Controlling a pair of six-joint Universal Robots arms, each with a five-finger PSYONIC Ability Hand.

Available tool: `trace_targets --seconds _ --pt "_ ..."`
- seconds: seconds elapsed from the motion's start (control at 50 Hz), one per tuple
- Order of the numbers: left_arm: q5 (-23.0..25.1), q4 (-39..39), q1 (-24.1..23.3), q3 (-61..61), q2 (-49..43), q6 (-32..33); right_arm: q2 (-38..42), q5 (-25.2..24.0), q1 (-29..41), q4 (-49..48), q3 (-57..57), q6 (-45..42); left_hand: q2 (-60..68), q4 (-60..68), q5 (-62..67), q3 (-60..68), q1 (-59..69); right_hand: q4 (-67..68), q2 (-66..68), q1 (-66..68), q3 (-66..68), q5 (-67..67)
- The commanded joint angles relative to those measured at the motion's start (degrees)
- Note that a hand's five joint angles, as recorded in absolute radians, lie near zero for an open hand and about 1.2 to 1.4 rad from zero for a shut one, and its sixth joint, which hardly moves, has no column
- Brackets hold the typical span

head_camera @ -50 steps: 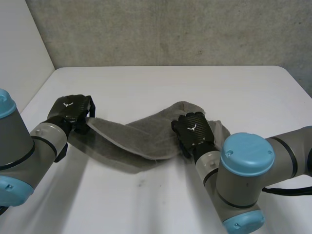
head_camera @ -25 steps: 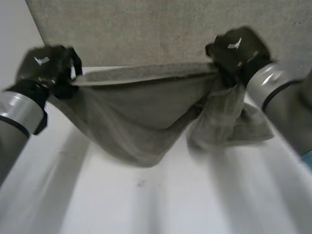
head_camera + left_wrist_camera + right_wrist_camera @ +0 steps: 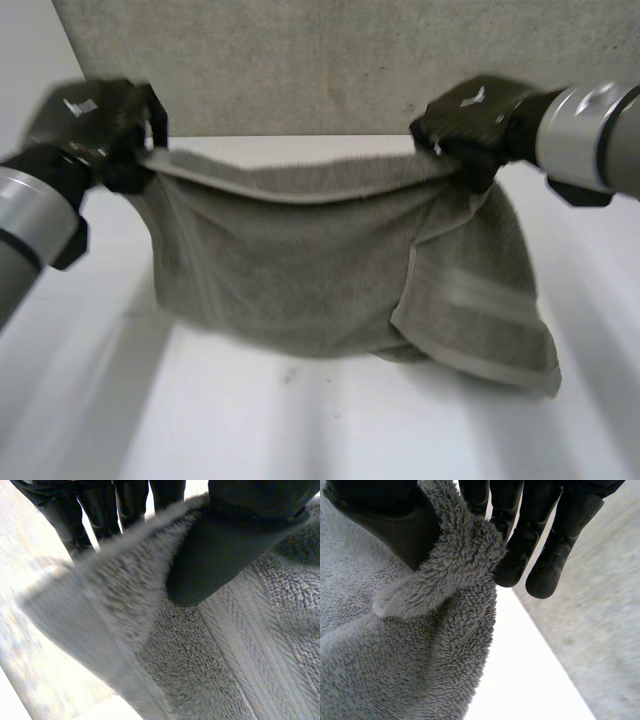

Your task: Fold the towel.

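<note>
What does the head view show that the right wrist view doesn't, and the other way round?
Head view: the left hand and the right hand each grip an end of the top edge of the grey towel, the cloth sagging between them over the white table, a striped end hanging below the right hand. Right wrist view: up close, the right thumb presses a bunched fold of terry against the fingers. Both: the right hand shut on the towel, the table, and the grey wall behind.
</note>
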Motion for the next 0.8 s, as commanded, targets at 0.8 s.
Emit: trace_targets --seconds 0.8 --pt "-3.3 14.1 -0.1 -7.6 -8.0 -1.4 16.6 -10.9 1.0 -3.4 5.7 -17.4 10.2 10.2 10.7 10.3 10.9 -4.2 -2.0 -3.7 -4.2 -3.7"
